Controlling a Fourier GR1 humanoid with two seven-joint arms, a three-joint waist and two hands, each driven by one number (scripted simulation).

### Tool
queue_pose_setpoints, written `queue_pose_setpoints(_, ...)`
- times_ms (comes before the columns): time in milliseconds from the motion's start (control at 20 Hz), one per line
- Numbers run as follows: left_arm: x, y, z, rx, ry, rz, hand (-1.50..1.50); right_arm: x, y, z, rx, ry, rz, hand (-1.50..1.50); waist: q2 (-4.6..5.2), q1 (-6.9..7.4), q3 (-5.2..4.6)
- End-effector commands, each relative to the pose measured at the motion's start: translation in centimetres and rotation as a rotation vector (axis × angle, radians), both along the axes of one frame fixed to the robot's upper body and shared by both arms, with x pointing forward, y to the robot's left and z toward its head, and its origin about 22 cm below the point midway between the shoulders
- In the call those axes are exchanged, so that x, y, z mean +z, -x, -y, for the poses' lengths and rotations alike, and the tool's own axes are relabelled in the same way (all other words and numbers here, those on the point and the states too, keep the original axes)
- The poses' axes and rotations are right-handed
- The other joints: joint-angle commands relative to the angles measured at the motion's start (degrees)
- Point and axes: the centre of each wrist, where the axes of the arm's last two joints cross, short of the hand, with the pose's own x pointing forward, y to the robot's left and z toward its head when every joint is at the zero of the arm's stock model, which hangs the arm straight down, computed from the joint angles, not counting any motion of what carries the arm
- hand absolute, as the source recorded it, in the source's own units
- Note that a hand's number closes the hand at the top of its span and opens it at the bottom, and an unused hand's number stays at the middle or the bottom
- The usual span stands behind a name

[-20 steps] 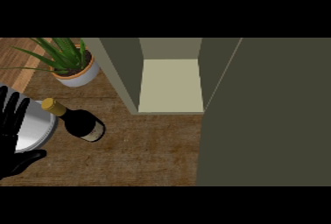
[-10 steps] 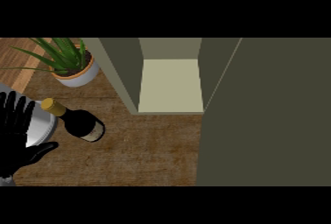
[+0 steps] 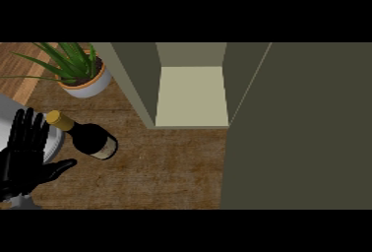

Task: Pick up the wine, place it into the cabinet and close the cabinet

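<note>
1. A brown wooden counter is seen from above, with an open cabinet at the back.
2. The wine bottle stands just right of the left hand; its gold cap is tipped toward the fingers.
3. The hand is held flat, fingers spread, nothing gripped.
4. A potted plant sits behind. The right hand isn't seen.

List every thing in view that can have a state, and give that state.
wine bottle: standing on the counter, capped, not held.
cabinet: door open, shelf bare.
left robot hand: open, fingers straight, beside the bottle.
potted plant: upright on the counter.
right robot hand: not in view.
</note>
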Motion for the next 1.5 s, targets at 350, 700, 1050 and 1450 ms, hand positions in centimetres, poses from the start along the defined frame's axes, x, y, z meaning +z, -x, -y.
queue_pose_setpoints(350, -3.4, -1.7, 0.6, -0.039, 0.034, 0.010, -1.50, 1.2, 3.8, 0.8, 0.056, -0.055, 0.044, -1.50, 0.00, -0.15, 0.02)
queue_pose_setpoints(700, -5.5, -0.4, -0.5, -0.040, 0.011, -0.010, -1.50, 1.3, 3.8, 0.4, 0.064, -0.035, 0.033, -1.50, -0.02, 0.14, 0.01)
queue_pose_setpoints(1050, -7.2, -1.4, -0.8, -0.061, 0.022, -0.024, -1.50, 0.1, 2.9, 0.4, 0.048, -0.041, 0.039, -1.50, 0.06, 0.09, 0.02)
queue_pose_setpoints(1450, -8.1, -3.1, 2.4, -0.072, 0.046, -0.050, -1.50, 1.8, 2.3, 0.5, 0.059, -0.035, 0.056, -1.50, 0.05, 0.19, 0.00)
